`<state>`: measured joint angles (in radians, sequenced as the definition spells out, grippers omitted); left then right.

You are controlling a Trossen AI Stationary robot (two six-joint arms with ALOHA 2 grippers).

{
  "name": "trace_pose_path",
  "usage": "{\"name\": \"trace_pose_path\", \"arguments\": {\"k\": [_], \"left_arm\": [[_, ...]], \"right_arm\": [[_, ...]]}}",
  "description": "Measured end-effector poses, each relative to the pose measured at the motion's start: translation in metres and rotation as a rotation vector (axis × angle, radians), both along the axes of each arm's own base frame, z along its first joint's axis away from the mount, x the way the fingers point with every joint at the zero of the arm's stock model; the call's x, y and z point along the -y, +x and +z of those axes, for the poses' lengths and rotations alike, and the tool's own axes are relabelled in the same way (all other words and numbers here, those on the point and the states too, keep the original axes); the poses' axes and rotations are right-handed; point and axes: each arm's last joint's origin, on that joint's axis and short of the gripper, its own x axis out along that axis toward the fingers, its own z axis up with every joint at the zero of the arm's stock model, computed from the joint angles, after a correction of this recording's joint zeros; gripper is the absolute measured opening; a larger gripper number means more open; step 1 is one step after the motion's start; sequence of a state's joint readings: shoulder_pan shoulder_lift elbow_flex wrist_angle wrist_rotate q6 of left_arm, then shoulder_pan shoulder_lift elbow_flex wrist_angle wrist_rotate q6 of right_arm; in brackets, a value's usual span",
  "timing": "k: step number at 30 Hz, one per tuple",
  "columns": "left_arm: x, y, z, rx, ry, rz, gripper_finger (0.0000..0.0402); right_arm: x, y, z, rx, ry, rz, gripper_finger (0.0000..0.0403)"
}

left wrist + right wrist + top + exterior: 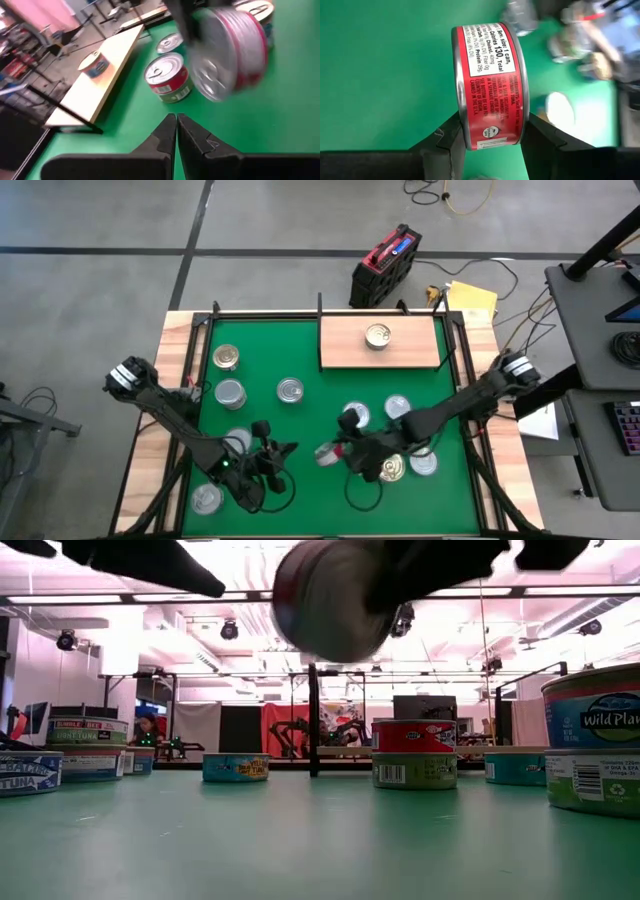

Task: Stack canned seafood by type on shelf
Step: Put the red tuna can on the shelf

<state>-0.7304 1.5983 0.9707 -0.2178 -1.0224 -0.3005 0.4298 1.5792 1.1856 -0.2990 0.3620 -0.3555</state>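
The right gripper (487, 131) clamps a short round red-labelled metal tin (489, 85) across its flat faces, one finger on the lid and one on the base, so the tin stands on edge with its round axis running from finger to finger. In the overhead view this tin (328, 454) hangs near the front middle of the large green mat (300, 360), and the level view shows it lifted clear of the surface. The left gripper (176, 131) waits close beside it, jaws pressed together on nothing, pointing toward the lifted tin.

Around the right arm sits a loose cluster of silver-lidded and gold-lidded tins (398, 408), with more silver-lidded tins (290, 390) scattered over the left half of the mat.

Farthest off, at the back edge, lies the flat pale wooden shelf board (345, 345), carrying one blue-sided tin (377, 335) near its middle. The shelf is straight away from the held tin, well apart from it and on the right arm's side, so that arm is the better placed to carry it. The tin would likely need turning flat before it can be set down or stacked.
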Motion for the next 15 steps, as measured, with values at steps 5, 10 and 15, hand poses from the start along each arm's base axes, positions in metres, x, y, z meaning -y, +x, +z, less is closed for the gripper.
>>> {"name": "trace_pose_path", "arguments": {"k": [5,10,15], "left_arm": [[-0.005,0.009,0.008,-0.027,0.041,-0.080,0.0000],[-0.018,0.026,0.012,-0.055,0.063,-0.176,0.0000],[-0.036,0.047,0.016,-0.020,0.043,-0.399,0.0000]], "right_arm": [[0.015,-0.025,0.001,0.120,-0.039,-0.073,0.0139],[0.027,-0.046,-0.005,0.242,-0.076,-0.120,0.0139],[0.033,-0.059,-0.012,0.302,-0.112,-0.149,0.0139]]}}
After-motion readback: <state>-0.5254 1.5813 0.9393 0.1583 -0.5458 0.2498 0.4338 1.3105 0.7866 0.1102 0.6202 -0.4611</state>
